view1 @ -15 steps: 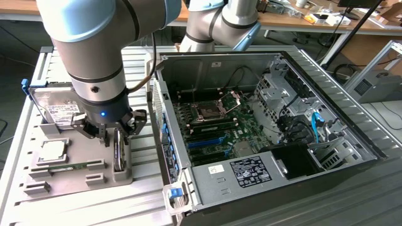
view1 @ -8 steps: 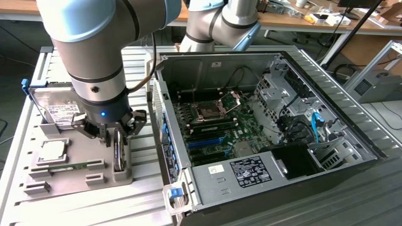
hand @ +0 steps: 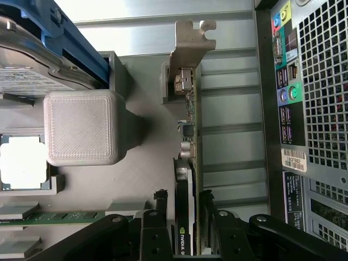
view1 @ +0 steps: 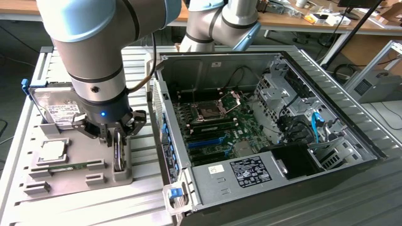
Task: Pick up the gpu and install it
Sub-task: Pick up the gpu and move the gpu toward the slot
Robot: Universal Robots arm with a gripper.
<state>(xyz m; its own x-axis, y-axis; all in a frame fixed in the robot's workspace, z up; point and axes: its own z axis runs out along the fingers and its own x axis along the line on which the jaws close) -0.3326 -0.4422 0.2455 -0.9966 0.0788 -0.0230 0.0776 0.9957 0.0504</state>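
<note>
We are at the pick-up: the claw (hand: 183, 198) stands apart astride the upright gpu (hand: 190, 125) in its holder (hand: 141, 179), unclamped, and we judge a square pinch is needed.

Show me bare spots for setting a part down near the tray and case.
Free: the ribbed table on the near side of the tray, and more of it past the case on the exterior view's right. Crowded: the strip between tray and case, where the gripper straddles the upright gpu.
</note>
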